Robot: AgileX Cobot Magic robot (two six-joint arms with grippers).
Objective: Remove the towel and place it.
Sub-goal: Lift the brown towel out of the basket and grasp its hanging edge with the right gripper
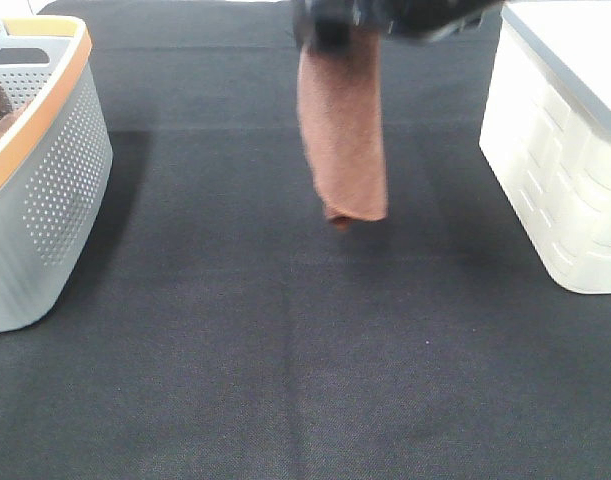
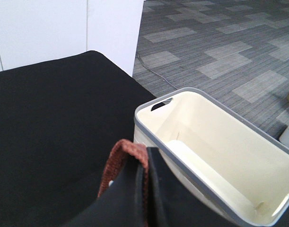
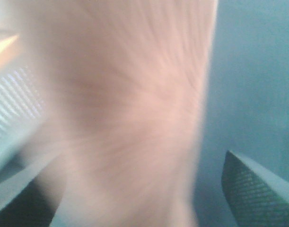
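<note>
Exterior high view: the towel [image 1: 342, 130] hangs above our black table [image 1: 285, 350].
We see the left end effector [image 2: 146, 189] clamped on it (jaws tight) and the right end effector [image 3: 135, 189] spread wide either side; grey carpet-tile floor [image 2: 220, 47] lies beyond.

A black, finely woven cloth covers the table [image 1: 285, 380], which is evenly lit with soft shadows near its sides. Beyond the table's far edge stands a smooth white wall [image 2: 40, 28] split by vertical seams. The floor [image 2: 220, 42] is carpet tile in 2 greys, light and dark patches alternating. A thin dark cable [image 2: 153, 71] runs across it beside the wall.
</note>
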